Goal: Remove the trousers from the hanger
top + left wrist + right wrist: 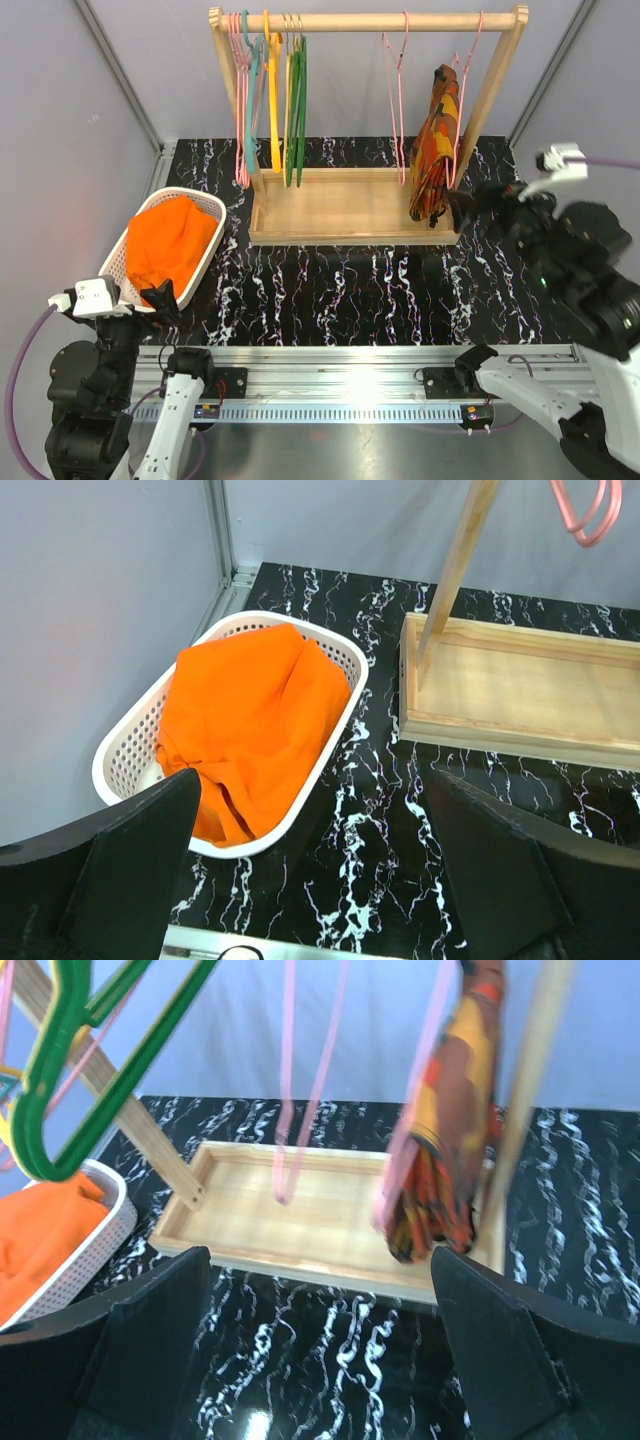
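**Two grippers open, trousers lying in the basket**

Both arms hold their grippers high over the table [350,290], a glossy black slab veined with white like marble. The trousers [255,720] are a soft heap of plain bright orange cloth, folded over themselves and filling the white basket [128,763], an oval plastic tub with rows of small holes in its wall, at the table's left side. The left gripper [312,790] hangs just in front of that basket with its black fingers spread wide and nothing between them.

Behind it stands a pale wooden rack [350,205]: a shallow tray base, slanted posts and a round rail [370,20] across the top. The hanger [284,1110], thin pink wire, hangs bare from the right half of the rail (its lower end dangles over the tray). Just to its right a patterned garment [435,150] in orange, yellow and brown droops from another pink hanger, bunched into a narrow bundle. At the rail's left end hang teal [255,80], yellow [274,100] and green hangers [297,110], crowded together with more pink ones.

The right gripper [320,1260] faces the rack's right end with its jaws apart, holding nothing.

Pale grey-lilac walls close in the table, with metal strips at the corners. A ribbed aluminium beam [340,385] runs along the near edge, carrying the arm bases.
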### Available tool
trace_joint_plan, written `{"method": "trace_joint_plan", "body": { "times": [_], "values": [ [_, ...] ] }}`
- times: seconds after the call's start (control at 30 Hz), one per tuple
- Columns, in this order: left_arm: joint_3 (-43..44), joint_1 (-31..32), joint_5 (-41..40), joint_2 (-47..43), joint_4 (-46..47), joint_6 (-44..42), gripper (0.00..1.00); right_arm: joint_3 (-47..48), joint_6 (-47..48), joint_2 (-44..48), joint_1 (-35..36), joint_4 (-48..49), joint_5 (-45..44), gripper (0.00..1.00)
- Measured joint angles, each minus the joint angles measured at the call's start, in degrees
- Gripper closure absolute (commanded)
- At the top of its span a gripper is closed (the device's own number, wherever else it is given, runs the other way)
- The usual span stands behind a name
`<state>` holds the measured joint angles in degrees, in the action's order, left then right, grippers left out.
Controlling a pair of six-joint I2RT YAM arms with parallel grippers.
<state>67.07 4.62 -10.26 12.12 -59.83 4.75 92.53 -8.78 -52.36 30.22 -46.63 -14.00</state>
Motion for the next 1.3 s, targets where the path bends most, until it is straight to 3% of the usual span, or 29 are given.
{"method": "trace_joint_plan", "body": {
  "times": [0.17,0.3,0.57,1.3],
  "values": [
    [-2.89,0.00,0.57,-3.08,1.73,0.02,0.01,-8.81,-1.40,13.09,0.00,-4.39,-4.07,0.01],
    [-5.33,0.00,1.36,-4.33,3.21,0.24,0.01,-12.96,-2.67,17.22,0.00,-9.27,-5.40,0.01],
    [-10.69,0.11,3.30,-6.67,4.35,1.49,0.01,-17.20,-4.15,18.82,0.00,-14.60,-9.77,0.01],
    [-12.85,0.42,2.25,-7.89,8.59,1.07,0.01,-16.90,-2.89,13.33,0.00,-14.21,-14.38,0.01]
  ]
}}
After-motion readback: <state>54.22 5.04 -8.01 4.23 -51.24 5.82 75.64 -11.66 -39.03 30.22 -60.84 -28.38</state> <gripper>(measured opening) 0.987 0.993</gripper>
